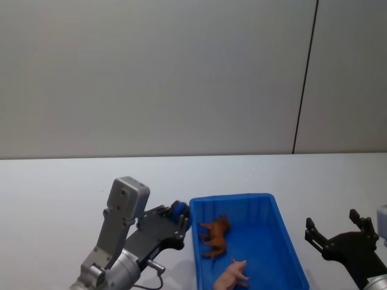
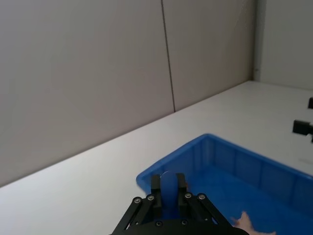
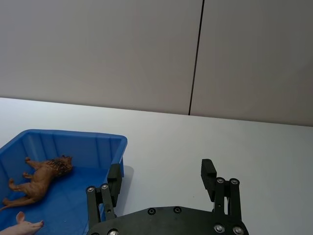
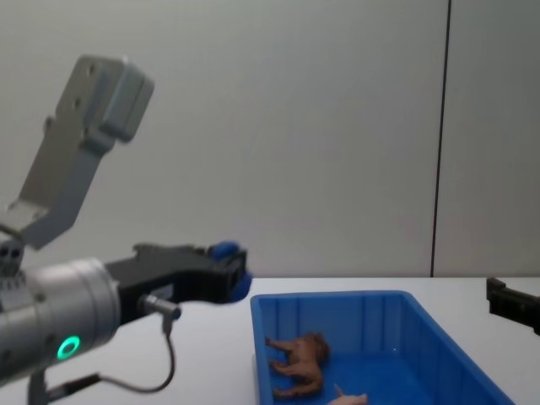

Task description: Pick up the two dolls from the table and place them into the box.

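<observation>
Left gripper (image 1: 179, 222) clamped on blue doll (image 1: 179, 212) beside box (image 1: 242, 200) (right gripper (image 1: 338, 232) agape).

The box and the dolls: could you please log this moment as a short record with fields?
box: blue box on the white table
brown doll: brown doll lying inside the box
pink doll: pink doll inside the box, nearer the robot
blue doll: blue doll held in the left gripper
left gripper: left gripper shut on the blue doll, just outside the box's left rim
right gripper: right gripper open, holding nothing, to the right of the box
</observation>
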Tool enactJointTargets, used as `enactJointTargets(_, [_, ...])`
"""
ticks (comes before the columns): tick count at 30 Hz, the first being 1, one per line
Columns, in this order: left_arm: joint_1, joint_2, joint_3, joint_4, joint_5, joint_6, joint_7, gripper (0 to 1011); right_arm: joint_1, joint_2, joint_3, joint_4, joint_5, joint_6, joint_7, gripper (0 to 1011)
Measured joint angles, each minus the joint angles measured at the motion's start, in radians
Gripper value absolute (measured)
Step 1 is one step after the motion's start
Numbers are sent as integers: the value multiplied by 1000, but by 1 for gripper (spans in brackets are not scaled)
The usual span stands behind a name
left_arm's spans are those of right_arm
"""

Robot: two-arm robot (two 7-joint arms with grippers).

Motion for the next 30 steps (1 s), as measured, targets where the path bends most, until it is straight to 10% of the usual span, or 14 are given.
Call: enactJointTargets(30, [-126,-104,29,69,-38,-135,-330,986,0,0,0,0,0,0,0,1001])
